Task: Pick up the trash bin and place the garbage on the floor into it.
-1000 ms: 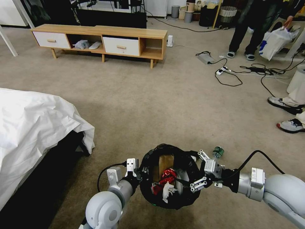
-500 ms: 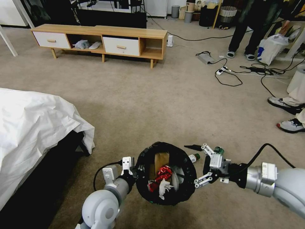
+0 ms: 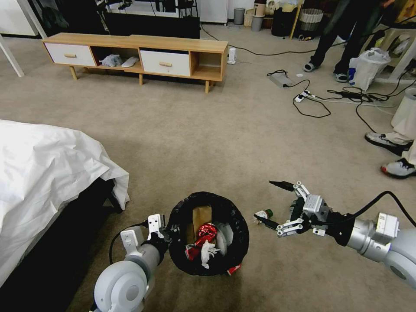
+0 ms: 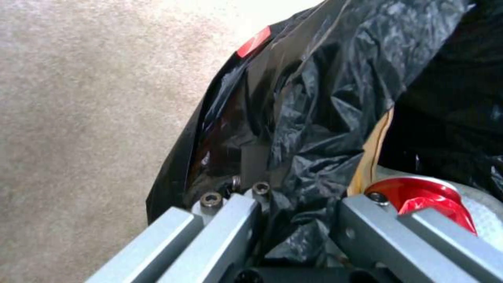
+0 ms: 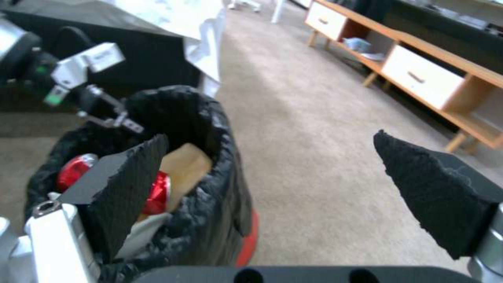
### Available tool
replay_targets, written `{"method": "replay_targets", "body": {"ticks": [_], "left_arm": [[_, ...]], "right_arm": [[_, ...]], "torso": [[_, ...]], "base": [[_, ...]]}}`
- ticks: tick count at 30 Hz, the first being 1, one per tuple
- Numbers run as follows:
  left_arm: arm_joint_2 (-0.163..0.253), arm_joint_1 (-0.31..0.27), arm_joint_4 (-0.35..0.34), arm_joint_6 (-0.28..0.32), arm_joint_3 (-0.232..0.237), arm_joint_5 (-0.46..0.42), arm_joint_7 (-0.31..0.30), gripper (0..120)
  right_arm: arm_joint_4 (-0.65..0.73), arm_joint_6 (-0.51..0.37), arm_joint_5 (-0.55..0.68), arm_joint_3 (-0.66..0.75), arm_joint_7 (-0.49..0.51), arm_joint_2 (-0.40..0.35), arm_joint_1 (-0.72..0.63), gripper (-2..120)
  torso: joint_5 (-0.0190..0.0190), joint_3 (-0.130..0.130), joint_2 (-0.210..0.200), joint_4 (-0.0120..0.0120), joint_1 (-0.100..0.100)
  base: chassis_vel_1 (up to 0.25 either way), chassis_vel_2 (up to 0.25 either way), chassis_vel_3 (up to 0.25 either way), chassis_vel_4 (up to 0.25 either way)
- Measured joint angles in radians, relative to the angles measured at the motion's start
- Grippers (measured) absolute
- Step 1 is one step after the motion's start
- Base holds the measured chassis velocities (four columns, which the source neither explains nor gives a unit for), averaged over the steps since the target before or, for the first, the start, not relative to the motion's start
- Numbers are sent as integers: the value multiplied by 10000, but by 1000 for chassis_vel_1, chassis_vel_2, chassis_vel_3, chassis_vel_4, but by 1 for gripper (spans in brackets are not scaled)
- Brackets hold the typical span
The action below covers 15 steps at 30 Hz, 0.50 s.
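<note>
1. Head view: you see the trash bin (image 3: 209, 234) low in the middle of the picture, lined with a crinkled black bag, and you cannot tell whether its base touches the floor (image 3: 208, 130).
2. Your left gripper (image 3: 167, 230) is clamped on the bin's left rim. In the left wrist view the grey fingers (image 4: 230, 232) pinch the black liner and rim between them, with a red piece of litter just inside.
3. Inside the bin you can make out the brown paper bag (image 3: 198, 216) upright toward the back, a crushed red can (image 3: 207, 229) in front of it, and a white tissue (image 3: 208, 250) near the front rim.
4. Your right gripper (image 3: 274, 203) hangs beside the bin's right rim, jaws spread wide and holding nothing. In the right wrist view its two black pads (image 5: 125, 184) stand well apart.
5. A green-capped bottle (image 3: 263, 214) lies on the carpet between the bin and the right gripper, just beside the nearer fingertip.
6. To the left you have the white bedsheet (image 3: 47, 173); a wooden cabinet (image 3: 138, 54) stands farther back.
</note>
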Motion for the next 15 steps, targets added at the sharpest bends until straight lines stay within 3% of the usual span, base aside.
{"method": "replay_targets", "body": {"ticks": [15], "left_arm": [[-316,302,375,-155,-163,318,-392,0]], "right_arm": [[-881,21,-603,-998,771,1606,177,100]], "torso": [[1,0,0,1,0]], "base": [[0,0,0,0]]}}
